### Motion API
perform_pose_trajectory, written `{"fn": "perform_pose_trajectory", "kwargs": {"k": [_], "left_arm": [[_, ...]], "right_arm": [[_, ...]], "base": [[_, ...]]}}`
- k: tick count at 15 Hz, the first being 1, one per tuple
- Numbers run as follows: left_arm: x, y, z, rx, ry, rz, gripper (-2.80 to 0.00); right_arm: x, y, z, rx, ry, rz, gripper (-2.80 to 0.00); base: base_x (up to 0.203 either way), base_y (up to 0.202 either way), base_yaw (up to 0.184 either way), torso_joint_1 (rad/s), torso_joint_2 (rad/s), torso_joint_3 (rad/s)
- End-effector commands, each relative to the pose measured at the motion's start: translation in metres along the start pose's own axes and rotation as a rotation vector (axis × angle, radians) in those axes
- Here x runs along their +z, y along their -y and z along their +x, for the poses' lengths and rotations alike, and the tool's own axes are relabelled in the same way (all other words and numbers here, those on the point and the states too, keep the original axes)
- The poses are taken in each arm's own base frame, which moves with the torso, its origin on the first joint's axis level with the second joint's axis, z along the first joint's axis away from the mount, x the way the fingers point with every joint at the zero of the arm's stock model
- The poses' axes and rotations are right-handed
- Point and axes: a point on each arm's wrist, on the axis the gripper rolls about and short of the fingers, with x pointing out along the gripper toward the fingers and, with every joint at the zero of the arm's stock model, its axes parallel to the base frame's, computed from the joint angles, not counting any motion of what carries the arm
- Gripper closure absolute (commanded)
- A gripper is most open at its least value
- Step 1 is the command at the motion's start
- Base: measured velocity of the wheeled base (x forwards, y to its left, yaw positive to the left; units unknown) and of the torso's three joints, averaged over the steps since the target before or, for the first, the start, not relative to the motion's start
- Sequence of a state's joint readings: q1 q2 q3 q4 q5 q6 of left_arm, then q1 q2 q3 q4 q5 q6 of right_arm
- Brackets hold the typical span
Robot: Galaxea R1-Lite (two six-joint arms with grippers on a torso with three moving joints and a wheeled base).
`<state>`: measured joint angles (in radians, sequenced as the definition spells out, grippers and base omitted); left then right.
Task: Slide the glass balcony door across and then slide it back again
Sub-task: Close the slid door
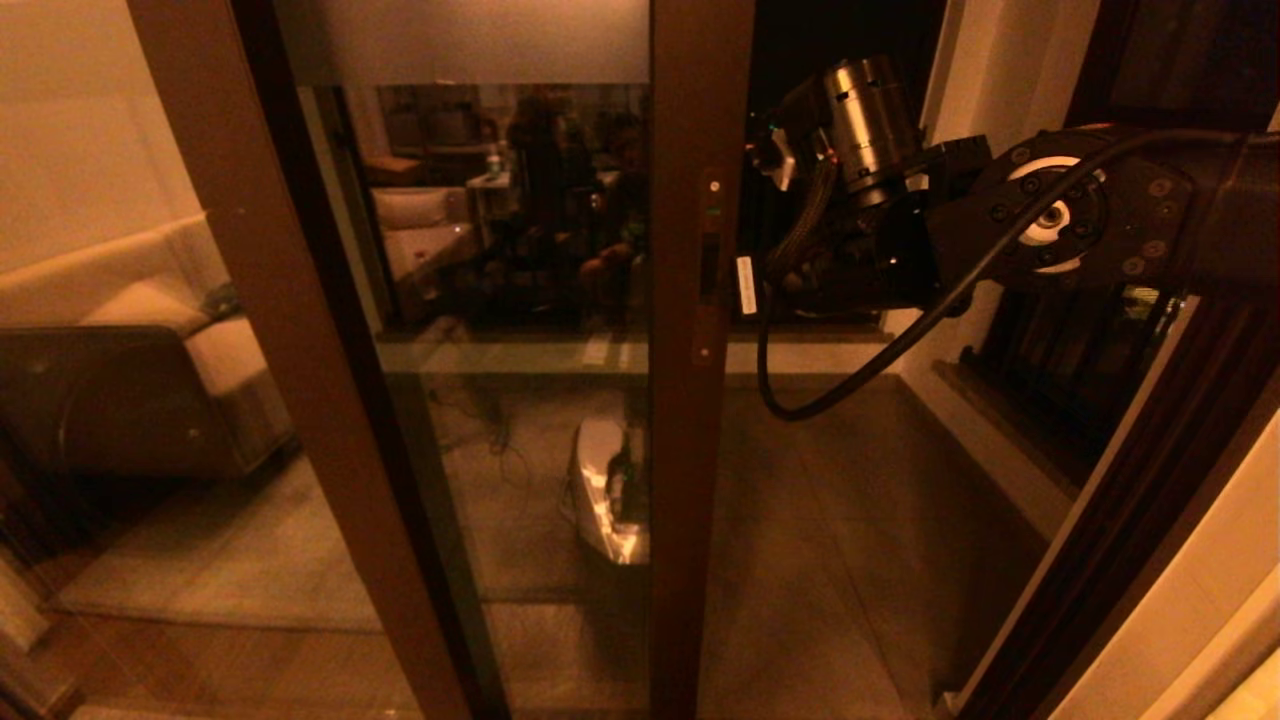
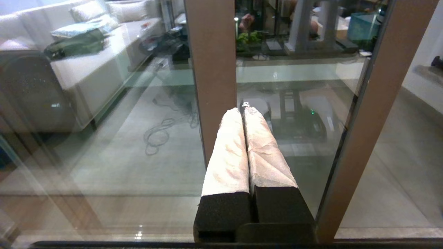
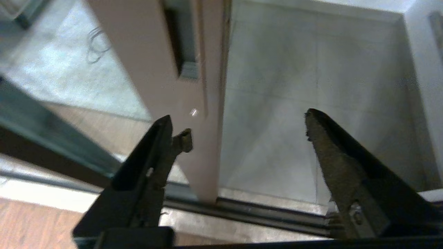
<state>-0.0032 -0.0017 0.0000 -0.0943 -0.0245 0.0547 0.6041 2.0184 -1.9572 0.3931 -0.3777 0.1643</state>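
The glass balcony door (image 1: 520, 450) has a frosted top band (image 1: 460, 40) and stands partly slid left, leaving a gap on its right. Its brown stile (image 1: 700, 450) carries the recessed handle slot (image 1: 708, 268). My right arm (image 1: 1050, 215) reaches in from the right at handle height. In the right wrist view my right gripper (image 3: 238, 117) is open and straddles the stile's free edge (image 3: 207, 145), below the handle slot (image 3: 180, 41); one fingertip (image 3: 166, 131) lies before the stile, the other in the gap. My left gripper (image 2: 242, 110) is shut, empty, pointing at the glass low down.
The fixed brown frame (image 1: 300, 400) stands to the left. The floor track (image 3: 259, 211) runs under the door. Beyond lie the tiled balcony floor (image 1: 850, 520), the dark barred window (image 1: 1070, 370) and a pale wall (image 1: 1180, 600) at right. A black cable (image 1: 830, 400) loops below my right wrist.
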Motion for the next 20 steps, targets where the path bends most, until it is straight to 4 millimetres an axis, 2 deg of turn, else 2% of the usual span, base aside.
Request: {"fn": "perform_pose_trajectory", "kwargs": {"k": [1,4,9,20], "left_arm": [[-0.010,0.001,0.002,-0.002,-0.035,0.000,0.00],[-0.010,0.001,0.002,-0.002,-0.035,0.000,0.00],[-0.010,0.001,0.002,-0.002,-0.035,0.000,0.00],[-0.010,0.001,0.002,-0.002,-0.035,0.000,0.00]], "right_arm": [[-0.005,0.002,0.016,-0.017,-0.006,-0.002,-2.80],[-0.001,0.008,0.028,-0.030,0.050,-0.001,-2.80],[0.002,0.011,0.038,-0.033,0.104,0.026,-2.80],[0.005,0.031,0.045,-0.077,0.111,0.043,-2.80]], "base": [[0.000,0.000,0.000,0.000,0.00,0.000],[0.000,0.000,0.000,0.000,0.00,0.000],[0.000,0.000,0.000,0.000,0.00,0.000],[0.000,0.000,0.000,0.000,0.00,0.000]]}}
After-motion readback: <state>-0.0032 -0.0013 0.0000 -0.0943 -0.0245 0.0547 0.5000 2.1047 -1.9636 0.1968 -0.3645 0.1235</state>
